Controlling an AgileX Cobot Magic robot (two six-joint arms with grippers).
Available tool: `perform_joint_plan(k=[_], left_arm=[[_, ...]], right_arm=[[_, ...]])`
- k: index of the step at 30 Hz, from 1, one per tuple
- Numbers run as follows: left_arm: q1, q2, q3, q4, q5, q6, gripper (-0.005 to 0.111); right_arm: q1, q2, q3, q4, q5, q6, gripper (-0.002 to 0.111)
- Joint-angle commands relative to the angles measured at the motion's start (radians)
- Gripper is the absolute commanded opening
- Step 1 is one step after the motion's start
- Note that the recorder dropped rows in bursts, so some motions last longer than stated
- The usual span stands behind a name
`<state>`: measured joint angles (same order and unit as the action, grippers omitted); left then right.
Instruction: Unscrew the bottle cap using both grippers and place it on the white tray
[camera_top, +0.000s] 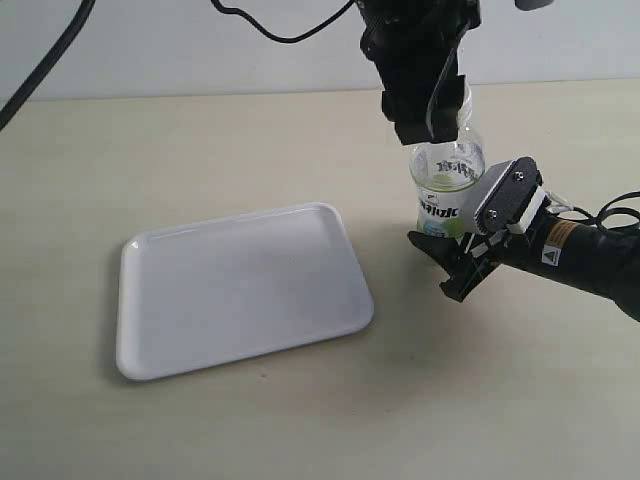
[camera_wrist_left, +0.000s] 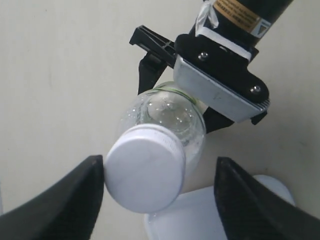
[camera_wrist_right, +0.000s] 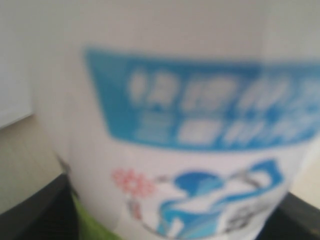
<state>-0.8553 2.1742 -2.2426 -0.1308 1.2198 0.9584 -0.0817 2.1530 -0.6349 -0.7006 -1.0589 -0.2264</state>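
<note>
Left gripper (camera_top: 425, 128): jaws wide, straddling the bottle cap (camera_wrist_left: 144, 172); one finger right beside it, the other clear.
Right gripper (camera_top: 435, 265): clamped low round the bottle (camera_top: 445, 185), which stands upright.
Room: white tray (camera_top: 240, 290) near the bottle, a bare table (camera_top: 500, 400) strip between them.
Writing: blue band, white characters, too blurred to read.

My left hand (camera_top: 425, 122) straddles the bottle cap (camera_wrist_left: 145, 175), one finger touching it, a clear gap at the other. My right hand (camera_top: 447, 238) clasps the bottle (camera_top: 446, 185) low, blocking that side. Between bottle and white tray (camera_top: 240, 290) the table (camera_top: 250, 140) lies open; the tray's surface is bare.
</note>
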Motion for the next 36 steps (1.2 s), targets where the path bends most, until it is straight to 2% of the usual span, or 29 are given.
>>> perform_joint_plan(k=[1, 10, 12, 23, 31, 36], left_arm=[[-0.003, -0.004, -0.001, -0.001, 0.001, 0.109, 0.062], [-0.003, -0.004, -0.001, -0.001, 0.001, 0.189, 0.062], [-0.003, -0.004, -0.001, -0.001, 0.001, 0.189, 0.058], [-0.003, -0.004, -0.001, -0.001, 0.001, 0.183, 0.002], [-0.003, -0.004, -0.001, -0.003, 0.001, -0.060, 0.000], [-0.003, -0.004, -0.001, -0.003, 0.001, -0.289, 0.000]], right_arm=[[0.000, -0.005, -0.002, 0.011, 0.048, -0.005, 0.000], [0.000, -0.005, -0.002, 0.011, 0.048, -0.005, 0.000], [0.000, -0.005, -0.002, 0.011, 0.048, -0.005, 0.000], [0.000, -0.005, -0.002, 0.011, 0.048, -0.005, 0.000], [0.000, -0.005, -0.002, 0.011, 0.048, 0.011, 0.000], [0.000, -0.005, -0.002, 0.011, 0.048, 0.011, 0.000]])
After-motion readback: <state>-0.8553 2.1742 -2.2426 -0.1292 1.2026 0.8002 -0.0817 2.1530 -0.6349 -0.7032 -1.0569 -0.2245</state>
